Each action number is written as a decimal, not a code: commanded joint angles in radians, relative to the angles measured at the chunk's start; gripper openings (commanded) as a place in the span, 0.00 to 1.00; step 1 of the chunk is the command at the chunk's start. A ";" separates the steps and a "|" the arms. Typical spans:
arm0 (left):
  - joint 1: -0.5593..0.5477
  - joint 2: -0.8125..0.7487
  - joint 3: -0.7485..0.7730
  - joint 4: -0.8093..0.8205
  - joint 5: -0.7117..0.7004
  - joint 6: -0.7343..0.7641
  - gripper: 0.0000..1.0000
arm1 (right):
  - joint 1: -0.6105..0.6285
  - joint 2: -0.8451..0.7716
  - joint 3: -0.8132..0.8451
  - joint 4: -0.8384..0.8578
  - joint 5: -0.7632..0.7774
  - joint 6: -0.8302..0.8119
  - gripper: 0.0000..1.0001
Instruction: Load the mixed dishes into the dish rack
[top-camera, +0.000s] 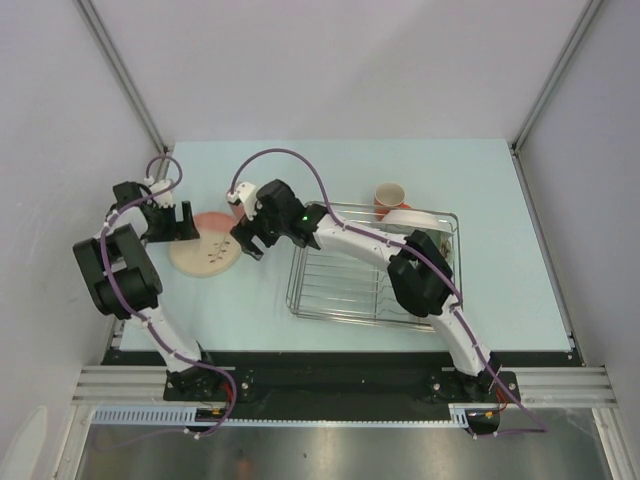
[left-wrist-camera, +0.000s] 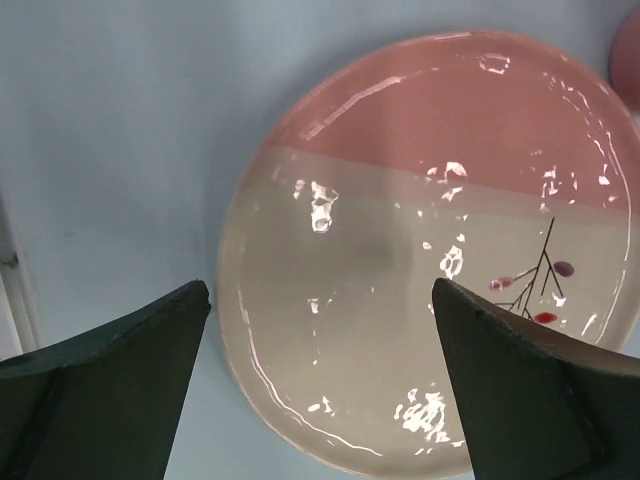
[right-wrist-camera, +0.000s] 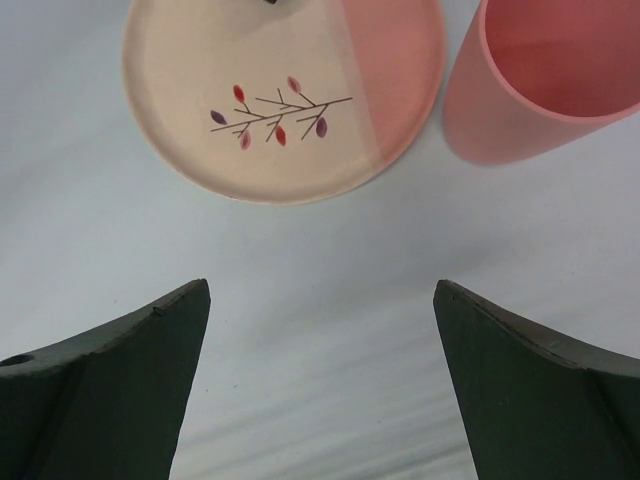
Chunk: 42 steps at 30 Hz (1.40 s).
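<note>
The large pink-and-cream leaf-patterned plate lies flat on the table left of the dish rack. My left gripper is open and empty, hovering over the plate's far-left rim. My right gripper is open and empty above bare table, just short of the plate and the upright pink tumbler. In the top view my right wrist mostly hides the tumbler. An orange mug and a white dish sit at the rack's far side. The sage-green bowl is out of view.
The silver wire rack sits right of centre, and my right arm reaches across its far part. White walls close in the table on the left, right and far sides. The tumbler's edge shows at the right of the left wrist view.
</note>
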 joint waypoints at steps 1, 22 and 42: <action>0.006 0.047 0.078 0.037 0.004 -0.026 1.00 | -0.018 0.037 0.039 0.040 -0.069 0.072 1.00; 0.008 0.108 0.036 -0.044 0.158 0.106 0.89 | -0.091 0.234 0.140 0.091 -0.376 0.393 1.00; -0.035 0.031 -0.008 -0.214 0.250 0.230 0.75 | -0.116 0.271 0.137 0.124 -0.368 0.461 1.00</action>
